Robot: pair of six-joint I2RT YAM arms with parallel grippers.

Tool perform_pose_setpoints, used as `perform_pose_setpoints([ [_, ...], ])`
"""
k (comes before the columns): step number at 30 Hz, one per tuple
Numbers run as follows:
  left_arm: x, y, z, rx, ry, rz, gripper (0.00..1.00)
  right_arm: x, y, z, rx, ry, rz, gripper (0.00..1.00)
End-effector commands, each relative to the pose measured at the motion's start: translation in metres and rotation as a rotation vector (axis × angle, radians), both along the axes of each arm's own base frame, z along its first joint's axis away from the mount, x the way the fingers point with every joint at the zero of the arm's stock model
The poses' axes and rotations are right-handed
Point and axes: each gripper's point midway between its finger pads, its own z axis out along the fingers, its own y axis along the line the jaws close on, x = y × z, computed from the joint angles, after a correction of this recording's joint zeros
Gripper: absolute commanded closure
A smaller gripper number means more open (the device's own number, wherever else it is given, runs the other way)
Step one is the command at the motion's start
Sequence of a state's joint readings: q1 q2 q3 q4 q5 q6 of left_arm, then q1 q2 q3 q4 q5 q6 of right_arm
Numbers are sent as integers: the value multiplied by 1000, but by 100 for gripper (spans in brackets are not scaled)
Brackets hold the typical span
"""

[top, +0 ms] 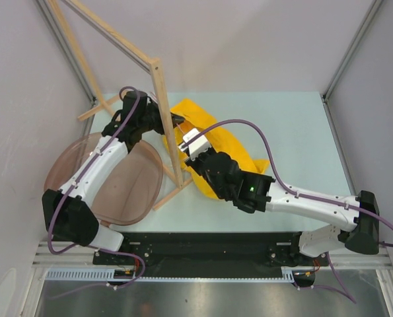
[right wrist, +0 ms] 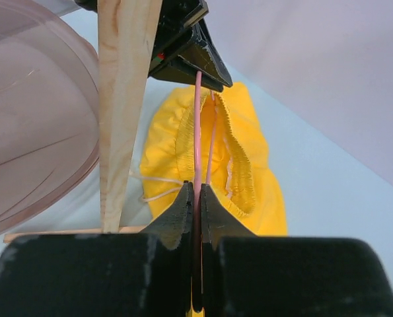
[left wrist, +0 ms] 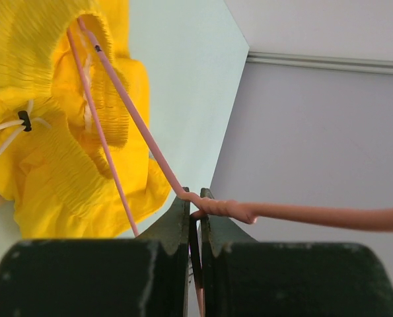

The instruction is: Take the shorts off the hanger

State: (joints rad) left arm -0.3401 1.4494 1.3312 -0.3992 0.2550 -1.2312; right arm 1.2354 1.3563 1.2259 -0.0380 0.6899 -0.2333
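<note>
The bright yellow shorts (top: 230, 142) lie bunched on the table right of the wooden post, waistband open around the wires of the pink hanger (left wrist: 127, 109). My left gripper (top: 177, 119) is shut on the hanger's twisted neck (left wrist: 195, 200); the hook runs off to the right (left wrist: 315, 214). My right gripper (top: 187, 142) is shut on the hanger's hook. In the right wrist view the left gripper's fingers (right wrist: 191, 47) show at the hook's far end. The shorts (left wrist: 44, 165) hang around the hanger's arms.
A pale wooden rack post (top: 165, 119) stands between the arms, right beside both grippers, with its foot bar (top: 173, 195) on the table. A brownish translucent basin (top: 107, 181) sits at the left under the left arm. Grey walls close in on three sides.
</note>
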Motion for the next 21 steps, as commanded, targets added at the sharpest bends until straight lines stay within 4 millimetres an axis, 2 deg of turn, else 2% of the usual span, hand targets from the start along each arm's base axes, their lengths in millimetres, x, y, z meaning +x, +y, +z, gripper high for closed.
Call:
perform_pose_setpoints([
  [1,-19,-11,51,-90,-111,-63,100,4,-4,33,77,-49,-51,100],
  [4,-21,-12,54,-91,-158,-94,99,-5,-12,47,119,-53,-63,100],
  [5,-21,-12,53,-93,-163,-103,95,-7,-17,43,96,-36,-64,100],
  [6,-21,-12,51,-92,-177,-108,89,-11,-25,52,126,-31,-63,100],
  [7,-25,-13,54,-93,-198,-123,74,-14,-30,56,167,-7,-67,100],
  [8,-26,-12,56,-95,-212,-127,66,-16,-36,53,157,11,-71,100],
  [9,-27,-12,53,-98,-230,-133,58,-20,-48,62,193,19,-73,100],
  [10,-30,-12,54,-97,-248,-143,45,-20,-53,62,219,42,-78,100],
  [11,-35,-11,59,-100,-270,-149,40,-22,-60,56,200,67,-76,100],
  [12,-38,-11,55,-99,-284,-159,36,-22,-66,56,204,81,-79,100],
  [13,-43,-11,58,-95,-308,-181,25,-21,-75,59,220,93,-73,100],
  [14,-50,-10,60,-95,-335,-194,22,-22,-82,51,213,127,-84,100],
  [16,-58,-9,63,-75,-375,-220,15,-23,-95,55,247,152,-74,100],
  [17,-62,-8,64,-69,-390,-233,13,-16,-106,52,260,173,-105,100],
  [19,-74,-2,67,-33,-431,-243,12,-17,-120,59,314,191,-86,100],
  [21,-82,6,59,8,-430,-231,12,-7,-142,60,358,205,-130,100],
])
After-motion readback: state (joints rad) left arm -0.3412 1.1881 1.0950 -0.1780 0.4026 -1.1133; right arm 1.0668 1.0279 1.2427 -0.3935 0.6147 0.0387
